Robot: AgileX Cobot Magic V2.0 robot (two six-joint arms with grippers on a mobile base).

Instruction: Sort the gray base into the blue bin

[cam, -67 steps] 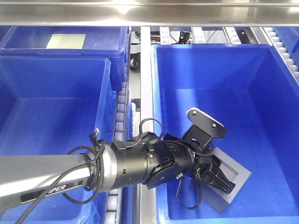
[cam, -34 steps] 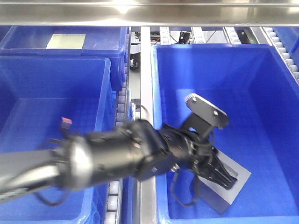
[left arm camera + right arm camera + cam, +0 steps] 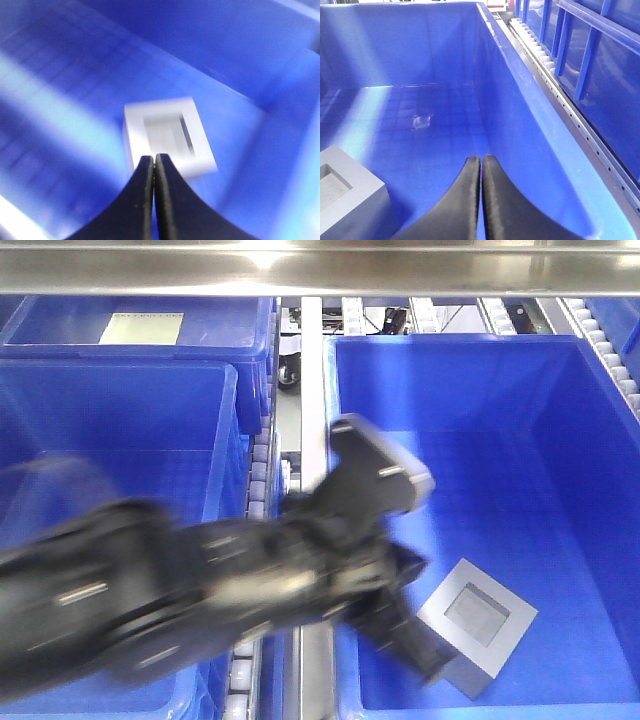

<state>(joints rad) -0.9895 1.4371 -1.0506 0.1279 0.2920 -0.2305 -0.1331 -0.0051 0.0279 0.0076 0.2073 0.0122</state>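
Gray base [image 3: 477, 625] lay on the floor of the blue bin [image 3: 560, 370], toward its near side, left of the middle, sitting free with nothing gripping it. Matte gray block, squarish, with a shallow square recess in its upward face; the recess floor read slightly darker than the surrounding rim. Block was turned at an angle to the bin walls. In the left wrist view it appeared blurred and pale [image 3: 167, 137], recess facing the camera, just beyond the fingertips. Left end effector [image 3: 152, 159] was clenched, its two black fingers pressed together with nothing between them, clear of the block. In the front view the left arm [image 3: 200, 590] was heavily motion-blurred, crossing over the bin's near left wall and hiding that corner of the floor. Right end effector [image 3: 481, 159] was likewise clenched and empty, outside the same bin, with the block's corner [image 3: 345, 192] at lower left of its view. A second blue bin [image 3: 120, 410] stood to the left, across a metal rail [image 3: 312, 390] flanked by white rollers [image 3: 262, 475].
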